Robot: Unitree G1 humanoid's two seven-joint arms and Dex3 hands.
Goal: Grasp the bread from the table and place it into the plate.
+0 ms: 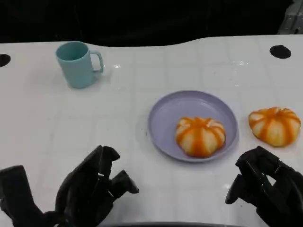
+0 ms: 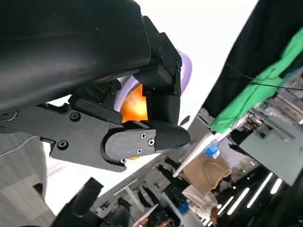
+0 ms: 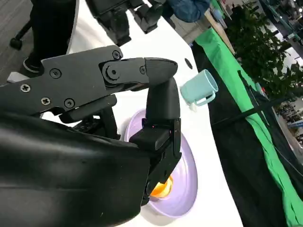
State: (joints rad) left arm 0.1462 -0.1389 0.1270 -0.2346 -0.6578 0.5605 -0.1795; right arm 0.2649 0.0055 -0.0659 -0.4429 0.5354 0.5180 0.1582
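White table (image 1: 142, 94), head view. Lilac plate (image 1: 165, 113) right of centre, flat on the surface. 1 orange-and-white striped bread (image 1: 200, 136) inside the plate, toward its near-right rim, upright, wholly within the rim. 2nd bread (image 1: 274, 125) of the same kind on the bare table just right of the plate, apart from it, not touching. Teal mug (image 1: 77, 64) far left, upright, handle toward the right, well apart from the plate.

Left hand (image 1: 92, 189) low at the near-left edge, fingers curled inward, nothing in them, clear of the plate. Same hand in the left wrist view (image 2: 137, 118): black fingers folded, orange bread (image 2: 133, 106) and a sliver of plate rim (image 2: 186, 71) glimpsed behind them (not gripped).

Right hand (image 1: 265, 187) at the near-right edge, fingers curled, holding nothing, near the 2nd bread but apart from it. Right wrist view: hand (image 3: 156, 118) in front of the plate (image 3: 187, 175), bread (image 3: 161, 189) partly hidden behind the fingers, mug (image 3: 199, 87) beyond.
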